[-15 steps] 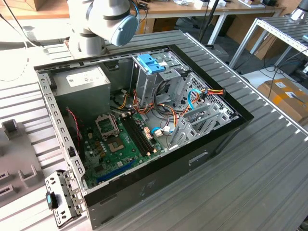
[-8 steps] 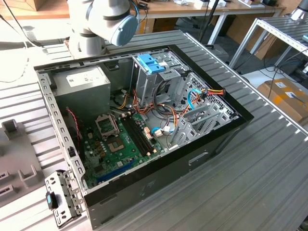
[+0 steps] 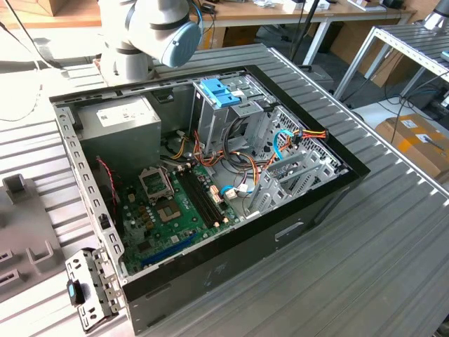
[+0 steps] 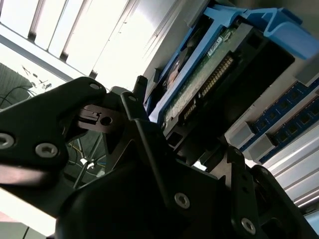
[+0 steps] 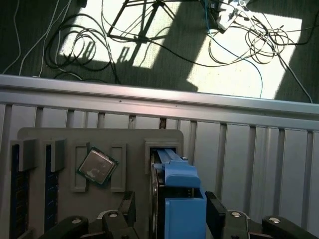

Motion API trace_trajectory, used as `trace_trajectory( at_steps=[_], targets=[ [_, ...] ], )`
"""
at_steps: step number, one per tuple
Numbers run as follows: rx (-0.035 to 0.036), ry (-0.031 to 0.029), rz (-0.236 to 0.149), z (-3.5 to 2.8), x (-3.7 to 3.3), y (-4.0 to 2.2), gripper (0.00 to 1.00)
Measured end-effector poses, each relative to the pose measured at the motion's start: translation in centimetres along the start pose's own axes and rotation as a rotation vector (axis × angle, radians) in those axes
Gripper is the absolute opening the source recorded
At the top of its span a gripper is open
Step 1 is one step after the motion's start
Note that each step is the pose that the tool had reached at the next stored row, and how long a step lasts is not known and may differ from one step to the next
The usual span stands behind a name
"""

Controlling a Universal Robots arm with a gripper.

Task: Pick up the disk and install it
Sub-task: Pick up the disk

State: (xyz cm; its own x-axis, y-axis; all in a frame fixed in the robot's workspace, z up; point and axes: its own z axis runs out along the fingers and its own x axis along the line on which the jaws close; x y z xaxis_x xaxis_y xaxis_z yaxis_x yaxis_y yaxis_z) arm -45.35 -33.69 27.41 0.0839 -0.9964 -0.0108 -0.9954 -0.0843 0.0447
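The flat silver-metal disk, clipped into a bright blue plastic carrier, stands on edge in a slot of the grey plastic holder tray on the slatted metal tabletop. The black gripper straddles it with its fingers released, a gap showing on one side. Closing off-centre could tilt the disk and jam it in its slot, or the smooth carrier could slip on lifting. Count: one disk, one carrier, one square silver processor chip, two dark memory sticks, one open black computer case
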Motion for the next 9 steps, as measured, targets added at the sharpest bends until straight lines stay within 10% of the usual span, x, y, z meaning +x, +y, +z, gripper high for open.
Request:
trace_trajectory(
  at_steps=[9],
  targets=[
    [0.0003, -0.0002, 0.0, 0.03, 0.0, 0.0, 0.64]
  ],
)
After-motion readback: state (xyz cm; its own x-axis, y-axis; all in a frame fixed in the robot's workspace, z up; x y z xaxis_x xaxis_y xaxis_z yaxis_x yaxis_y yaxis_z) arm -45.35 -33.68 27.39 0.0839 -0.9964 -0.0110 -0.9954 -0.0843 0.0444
